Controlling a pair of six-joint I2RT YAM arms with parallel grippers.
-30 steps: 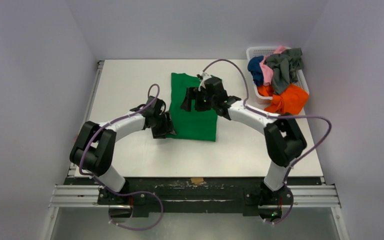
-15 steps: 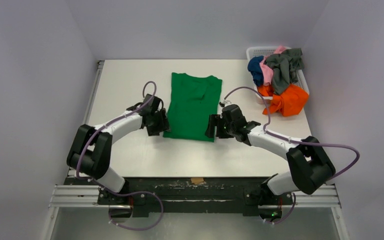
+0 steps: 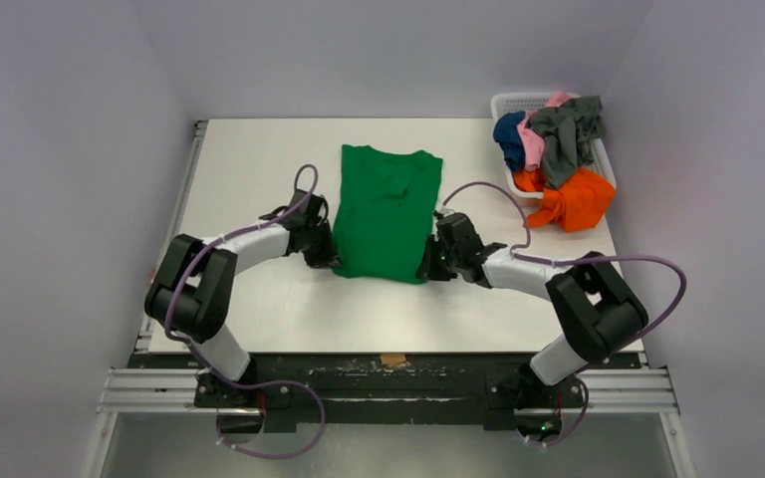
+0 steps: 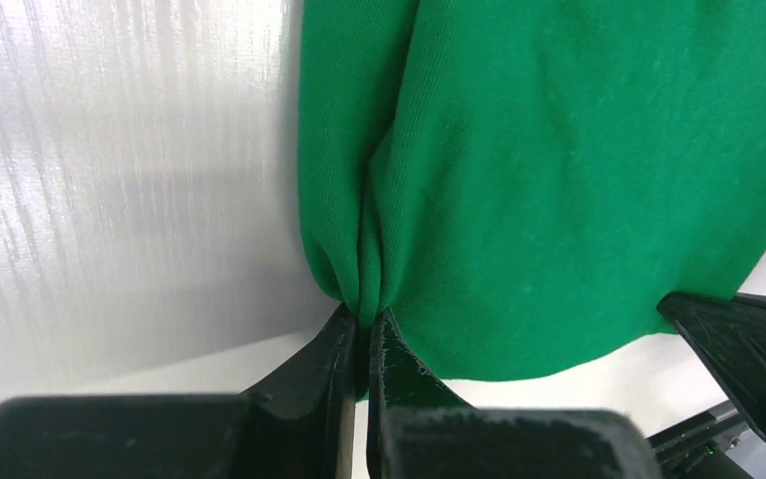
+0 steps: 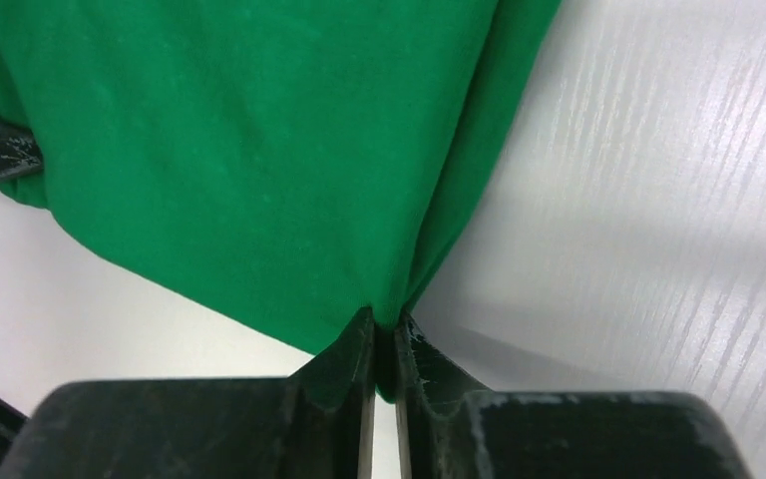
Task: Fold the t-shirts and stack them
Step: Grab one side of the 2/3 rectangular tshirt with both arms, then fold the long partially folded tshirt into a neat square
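Green t-shirt [image 3: 386, 214] lies mid-tabletop [image 3: 249, 169], sleeves folded in. Left gripper [image 4: 364, 324] and right gripper [image 5: 384, 324] each pinch a near hem corner. Crosswise fold not yet made; other t-shirts [image 3: 558, 149] sit heaped in the basket [image 3: 514, 100] at the far right corner.

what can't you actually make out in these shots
- Top view: the near corners of the green t-shirt, covered by the left claw and right claw.
- Wrist views: its collar end, cut off by the top edge; the number of layers pinched, hidden between the shut jaws.
- Top view: the inside of the basket, buried under the heaped t-shirts; their count is unclear.
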